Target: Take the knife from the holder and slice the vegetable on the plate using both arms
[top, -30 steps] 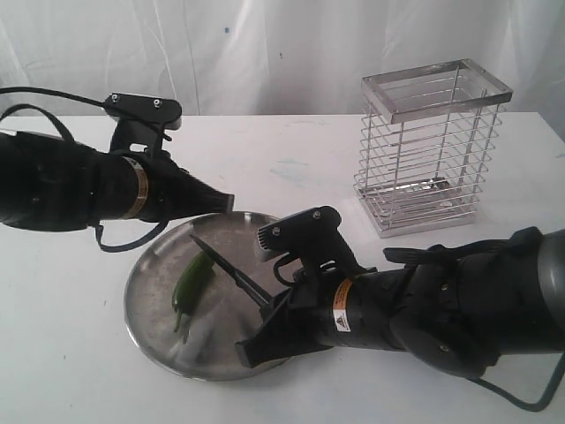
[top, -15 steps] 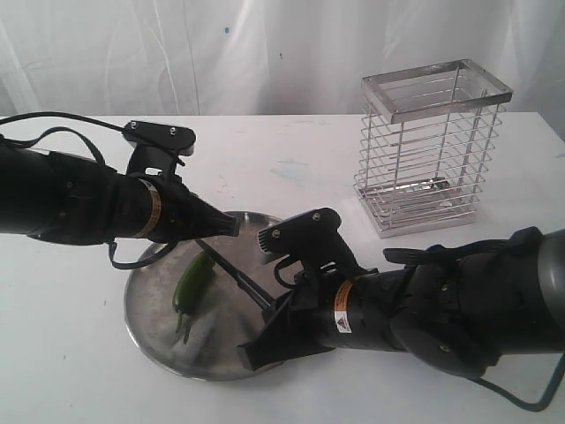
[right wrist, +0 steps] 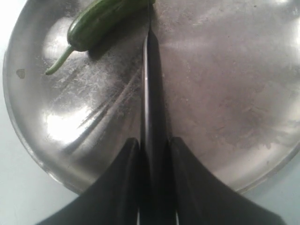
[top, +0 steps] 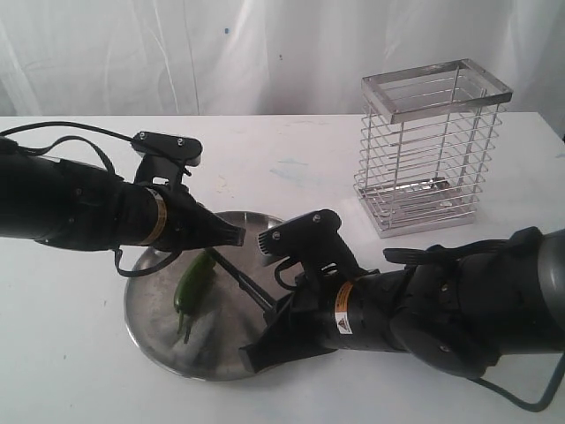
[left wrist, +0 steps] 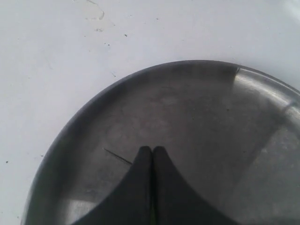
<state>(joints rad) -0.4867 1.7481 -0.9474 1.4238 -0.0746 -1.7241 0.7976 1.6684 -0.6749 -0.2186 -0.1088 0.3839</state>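
1. Exterior view: a steel plate [top: 159, 331] lies on a white table [top: 291, 163]. A green chilli [top: 193, 281] rests on the plate's 9 o'clock half, stem toward 6 o'clock. The left gripper [top: 231, 235] hangs over the plate's 12 o'clock rim, just above the chilli's upper end. The right gripper [top: 265, 305] reaches in from 4 o'clock, holding a black knife [top: 237, 276] whose blade slants toward 11 o'clock, its tip hidden near the left gripper. The wire holder [top: 430, 146] stands well apart at 2 o'clock.

2. Left wrist view: the left fingers [left wrist: 140, 187] are pressed together with nothing between them, over the plate's bare metal [left wrist: 201, 122].

3. Right wrist view: the right fingers [right wrist: 124, 187] pinch the knife's handle [right wrist: 152, 178]; the blade runs past the chilli [right wrist: 101, 21].
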